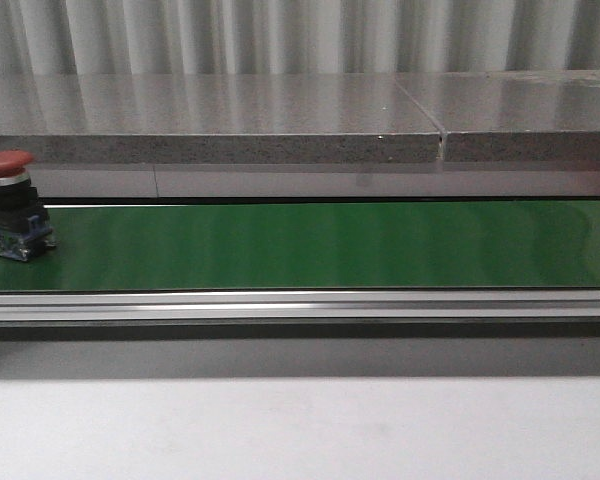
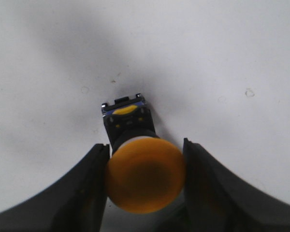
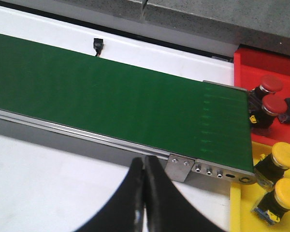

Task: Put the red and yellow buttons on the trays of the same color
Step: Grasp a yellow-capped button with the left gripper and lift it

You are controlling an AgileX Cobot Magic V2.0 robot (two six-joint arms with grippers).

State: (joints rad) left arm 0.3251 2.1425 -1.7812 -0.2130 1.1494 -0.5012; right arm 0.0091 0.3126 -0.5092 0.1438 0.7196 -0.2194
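Front view: a red button with a mushroom cap, black body and blue base stands upright at the far left end of the green conveyor belt, before a grey stone-like ledge; neither arm shows here.

Left wrist view: the left gripper has its dark fingers clamped on the cap of a yellow button, one finger pressed to each side of it. The black body and blue base stick out beyond the fingertips over the white desk.

Right wrist view: the right gripper has its fingers pressed together, holding nothing, over the near rail of the belt. Past the belt's end, to one side of the fingers, a red tray holds red buttons and a yellow tray, nearer the fingers, holds two yellow buttons.
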